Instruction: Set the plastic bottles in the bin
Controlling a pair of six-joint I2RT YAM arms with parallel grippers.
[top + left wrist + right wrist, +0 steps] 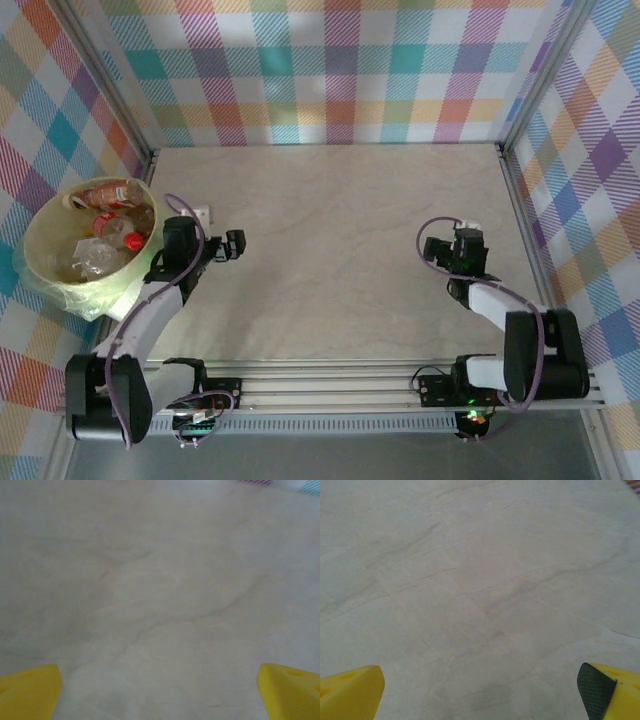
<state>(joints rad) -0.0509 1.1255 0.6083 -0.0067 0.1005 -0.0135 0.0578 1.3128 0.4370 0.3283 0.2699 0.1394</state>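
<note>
The bin (33,235), a round pale yellow-green bucket, stands at the table's left edge. Inside it lie several crushed plastic bottles: one with an orange-brown label (108,192), one with a red cap (132,240) and a clear one (95,258). My left gripper (222,243) hangs just right of the bin, well above the table. It is open, its yellow fingertips (30,692) wide apart with bare table between them. My right gripper (462,238) sits over the right side of the table, also open. Nothing lies between its yellow fingertips (350,692).
The pale marbled tabletop (340,240) is walled by checked panels at the back and both sides. A metal rail (400,385) with the arm bases runs along the near edge. Crumpled pale liner (95,300) hangs below the bin's near side.
</note>
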